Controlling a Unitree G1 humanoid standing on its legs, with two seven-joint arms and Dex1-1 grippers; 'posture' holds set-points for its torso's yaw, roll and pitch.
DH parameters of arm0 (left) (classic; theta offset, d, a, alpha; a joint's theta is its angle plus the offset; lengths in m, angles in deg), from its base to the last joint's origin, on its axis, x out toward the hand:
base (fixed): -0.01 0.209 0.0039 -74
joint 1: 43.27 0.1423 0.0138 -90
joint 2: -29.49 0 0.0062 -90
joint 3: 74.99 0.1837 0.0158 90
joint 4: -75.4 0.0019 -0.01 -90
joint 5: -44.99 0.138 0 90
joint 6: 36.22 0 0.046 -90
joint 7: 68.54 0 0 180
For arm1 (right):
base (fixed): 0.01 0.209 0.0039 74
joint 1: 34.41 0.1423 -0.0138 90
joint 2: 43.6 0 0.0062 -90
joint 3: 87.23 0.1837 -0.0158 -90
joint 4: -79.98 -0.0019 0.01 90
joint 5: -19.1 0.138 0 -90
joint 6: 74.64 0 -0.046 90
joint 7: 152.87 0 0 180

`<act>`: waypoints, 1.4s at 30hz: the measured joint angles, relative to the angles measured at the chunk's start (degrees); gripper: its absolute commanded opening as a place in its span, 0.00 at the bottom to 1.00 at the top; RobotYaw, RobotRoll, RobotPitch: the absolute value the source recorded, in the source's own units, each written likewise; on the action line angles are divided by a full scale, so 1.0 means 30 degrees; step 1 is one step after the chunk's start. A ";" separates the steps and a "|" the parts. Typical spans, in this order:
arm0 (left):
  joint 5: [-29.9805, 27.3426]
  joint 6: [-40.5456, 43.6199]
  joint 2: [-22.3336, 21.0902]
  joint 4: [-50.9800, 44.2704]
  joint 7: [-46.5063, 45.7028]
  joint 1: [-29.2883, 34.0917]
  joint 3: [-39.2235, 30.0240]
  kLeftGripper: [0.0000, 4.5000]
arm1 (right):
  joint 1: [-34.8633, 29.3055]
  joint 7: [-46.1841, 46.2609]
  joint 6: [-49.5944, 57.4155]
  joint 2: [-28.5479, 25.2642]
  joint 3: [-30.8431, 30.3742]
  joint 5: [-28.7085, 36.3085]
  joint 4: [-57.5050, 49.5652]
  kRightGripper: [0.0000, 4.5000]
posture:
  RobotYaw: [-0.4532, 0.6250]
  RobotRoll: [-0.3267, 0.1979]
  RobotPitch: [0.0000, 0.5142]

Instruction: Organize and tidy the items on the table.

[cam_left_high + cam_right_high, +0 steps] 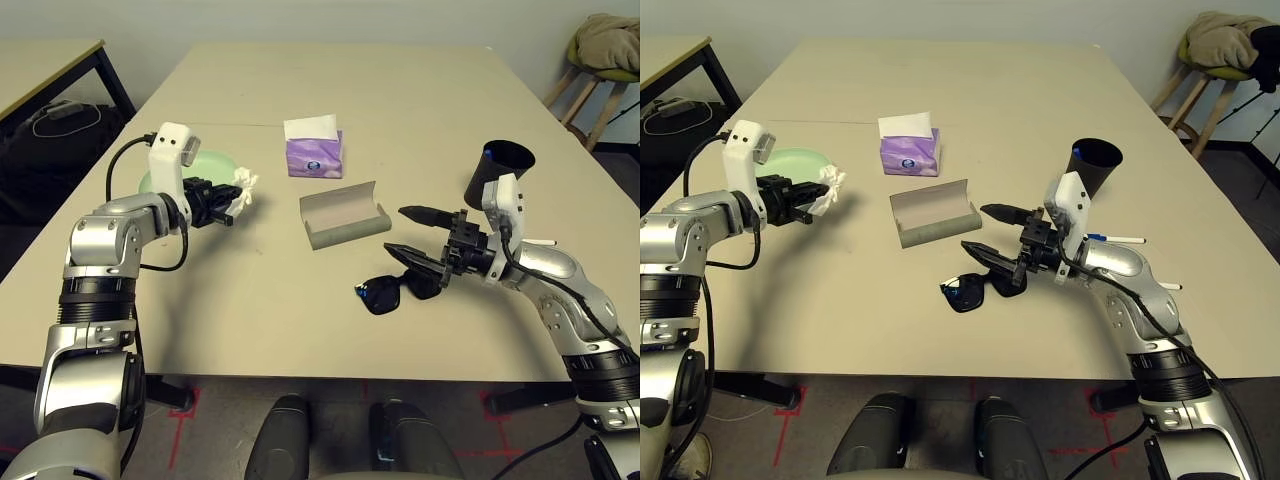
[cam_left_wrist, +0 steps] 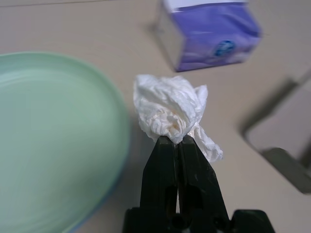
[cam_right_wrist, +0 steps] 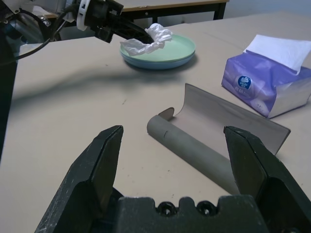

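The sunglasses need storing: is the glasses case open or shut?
Open. The grey glasses case lies with its lid raised, its hollow inside showing.

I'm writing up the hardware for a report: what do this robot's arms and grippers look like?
Both arms have silver, rounded metal shells with black ribbed bands at the joints. Each ends in a gripper, left gripper and right gripper, with two black tapered fingers on a black body. A white boxy camera housing sits on each wrist, and black cables loop along the forearms.
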 measured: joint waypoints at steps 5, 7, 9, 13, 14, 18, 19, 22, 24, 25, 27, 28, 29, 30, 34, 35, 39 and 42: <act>0.0435 -0.2956 0.1270 0.3175 -0.3832 -0.1451 -0.1859 0.00 | -0.0433 -0.0006 -0.0467 0.0211 -0.0030 -0.0169 0.0003 1.00 | 0.60 0.62 0.14; 0.0408 -0.3835 0.1470 0.4141 -0.4712 -0.2011 -0.2448 0.00 | -0.0579 -0.0007 -0.0514 0.0269 -0.0039 -0.0208 0.0002 1.00 | 0.60 0.62 0.14; 0.0403 -0.4638 0.1672 0.5126 -0.5281 -0.2609 -0.2794 0.00 | -0.0693 -0.0004 -0.0543 0.0324 -0.0040 -0.0225 0.0001 1.00 | 0.60 0.62 0.14; 0.0505 -0.5837 0.1732 0.7079 -0.5568 -0.3772 -0.2810 0.00 | -0.0709 -0.0006 -0.0558 0.0377 -0.0052 -0.0232 -0.0008 1.00 | 0.60 0.62 0.14; 0.0583 -0.6159 0.1731 0.7604 -0.5588 -0.4097 -0.2808 0.00 | -0.0709 -0.0005 -0.0561 0.0383 -0.0052 -0.0233 -0.0011 1.00 | 0.60 0.62 0.14; 0.0684 -0.7492 0.1727 0.9185 -0.5781 -0.4759 -0.2811 0.00 | -0.0707 0.0003 -0.0565 0.0398 -0.0053 -0.0264 -0.0013 1.00 | 0.60 0.62 0.14; 0.0703 -0.7781 0.1728 0.9468 -0.5835 -0.4848 -0.2810 0.00 | -0.0706 0.0016 -0.0565 0.0405 -0.0054 -0.0278 -0.0014 1.00 | 0.60 0.62 0.14; 0.0832 -0.8550 0.1722 0.9961 -0.5844 -0.4946 -0.2685 0.12 | -0.0607 0.0504 -0.0309 0.0803 -0.0024 -0.0217 -0.0152 1.00 | 0.60 0.62 0.14; 0.0917 -0.8734 0.1725 1.0136 -0.5803 -0.4942 -0.2510 0.24 | -0.0359 0.1019 0.0082 0.1225 -0.0016 -0.0037 -0.0395 1.00 | 0.60 0.62 0.14; 0.0939 -0.8777 0.1726 1.0172 -0.5801 -0.4942 -0.2496 0.32 | -0.0191 0.1162 0.0221 0.1302 -0.0017 0.0031 -0.0486 1.00 | 0.60 0.62 0.14; 0.1145 -0.9015 0.1676 1.0176 -0.5805 -0.4918 -0.2352 0.49 | 0.0073 0.1361 0.0291 0.1270 -0.0012 0.0026 -0.0537 1.00 | 0.60 0.62 0.14; 0.1289 -0.9120 0.1652 1.0170 -0.5808 -0.4883 -0.2236 0.57 | 0.0132 0.1382 0.0293 0.1257 -0.0013 0.0013 -0.0540 1.00 | 0.60 0.62 0.14; 0.1392 -0.9144 0.1646 1.0169 -0.5810 -0.4826 -0.2153 0.67 | 0.0161 0.1385 0.0295 0.1244 -0.0014 0.0010 -0.0539 1.00 | 0.60 0.62 0.14; 0.1437 -0.9144 0.1644 1.0163 -0.5811 -0.4737 -0.2140 0.76 | 0.0179 0.1385 0.0297 0.1241 -0.0014 0.0010 -0.0539 1.00 | 0.61 0.62 0.14; 0.1676 -0.9144 0.1586 1.0038 -0.5734 -0.4167 -0.1830 0.99 | 0.0241 0.1383 0.0300 0.1196 -0.0014 0.0006 -0.0538 1.00 | 0.61 0.62 0.14; 0.1763 -0.9144 0.1577 1.0027 -0.5718 -0.4039 -0.1759 0.99 | 0.0266 0.1384 0.0309 0.1184 -0.0015 0.0005 -0.0537 1.00 | 0.61 0.62 0.14; 0.1821 -0.9141 0.1573 0.9715 -0.5523 -0.3650 -0.1749 0.99 | 0.0412 0.1378 0.0322 0.1109 -0.0014 -0.0002 -0.0533 1.00 | 0.61 0.62 0.14; 0.1796 -0.9344 0.1488 0.8946 -0.4552 -0.3255 -0.1626 0.99 | 0.0491 0.1376 0.0322 0.1043 -0.0014 -0.0008 -0.0489 1.00 | 0.61 0.62 0.14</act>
